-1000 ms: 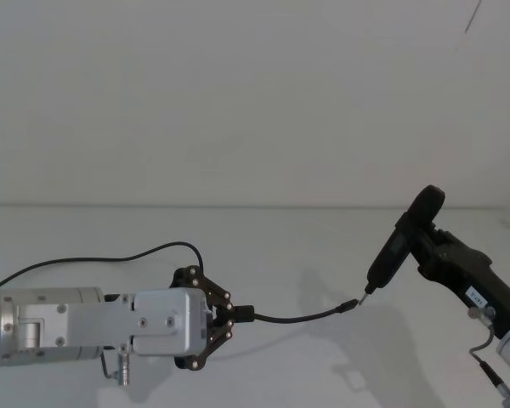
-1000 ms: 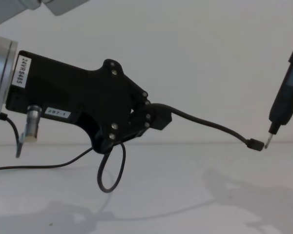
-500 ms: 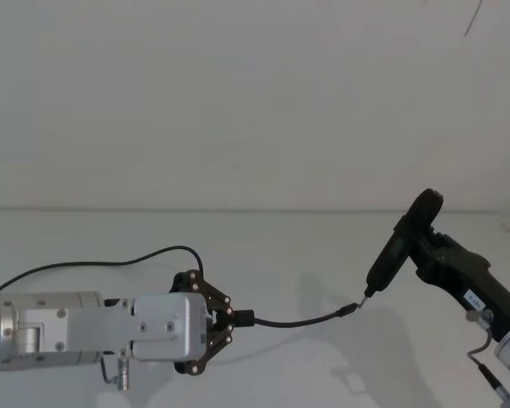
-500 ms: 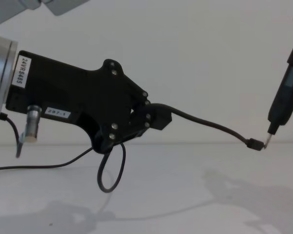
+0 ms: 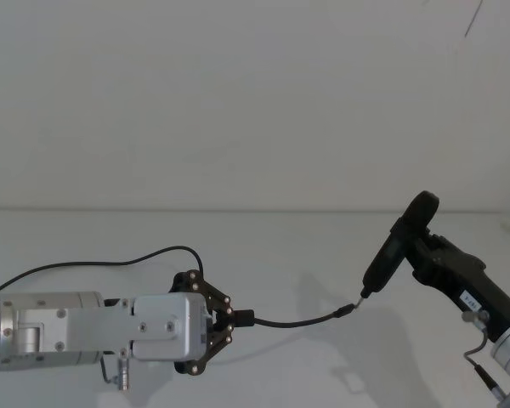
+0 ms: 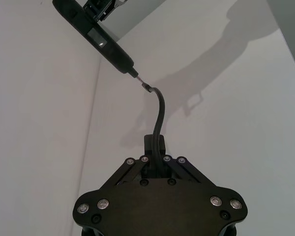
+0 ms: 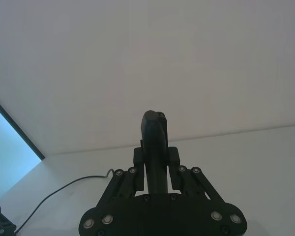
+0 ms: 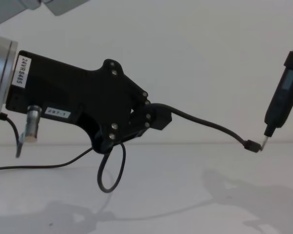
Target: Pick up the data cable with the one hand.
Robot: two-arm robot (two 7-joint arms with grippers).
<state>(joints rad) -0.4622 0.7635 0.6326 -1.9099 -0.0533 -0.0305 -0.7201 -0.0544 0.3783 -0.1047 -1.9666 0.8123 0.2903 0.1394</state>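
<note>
**Holding data cable aloft, plug end meeting tool tip**

Clamped: bulky flat black left gripper (image 8: 147,115), jaws closed on blocky black strain block of thin flexible black data cable (image 8: 210,127), lifted clear of white table (image 8: 185,195). Advised: grip kept firm, wrist level, no jerks, slack loop left free. Right gripper (image 7: 156,167) closed on slim dark upright tool (image 5: 397,245). Chest view: loop hanging under gripper. Left wrist view: pin tip touching small plug (image 6: 145,87).

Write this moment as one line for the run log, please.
left end effector: shut on data cable, lifted off table | right end effector: shut on pen-like tool, tip at cable plug
</note>
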